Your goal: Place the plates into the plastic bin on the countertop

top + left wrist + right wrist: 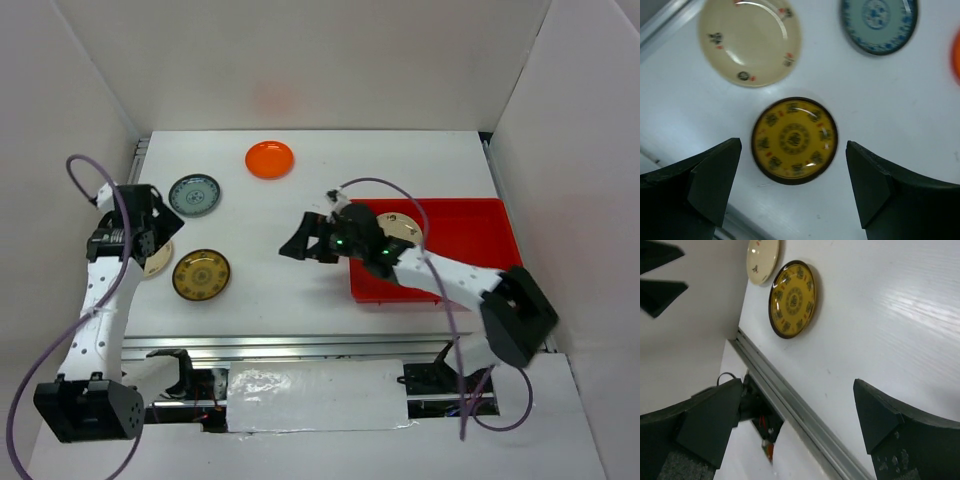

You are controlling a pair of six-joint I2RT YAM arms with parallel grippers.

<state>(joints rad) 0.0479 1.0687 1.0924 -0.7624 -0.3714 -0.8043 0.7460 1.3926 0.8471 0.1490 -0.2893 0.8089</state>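
Note:
On the white countertop (270,215) lie an orange plate (270,159), a grey-blue patterned plate (194,194) and a brown-gold plate (201,274). A cream plate (160,262) is partly hidden under my left arm. My left gripper (158,222) is open and hovers over these plates. In the left wrist view (793,144) the brown-gold plate (794,141) lies between its fingers, the cream plate (750,40) and the grey-blue plate (879,24) beyond. The red bin (480,207) holds a pale plate (403,228). My right gripper (303,240) is open and empty, left of the bin.
A metal rail (300,345) runs along the near edge of the countertop; it also shows in the right wrist view (790,407). That view shows the brown-gold plate (792,299) and the cream plate (762,257). White walls enclose the back and sides.

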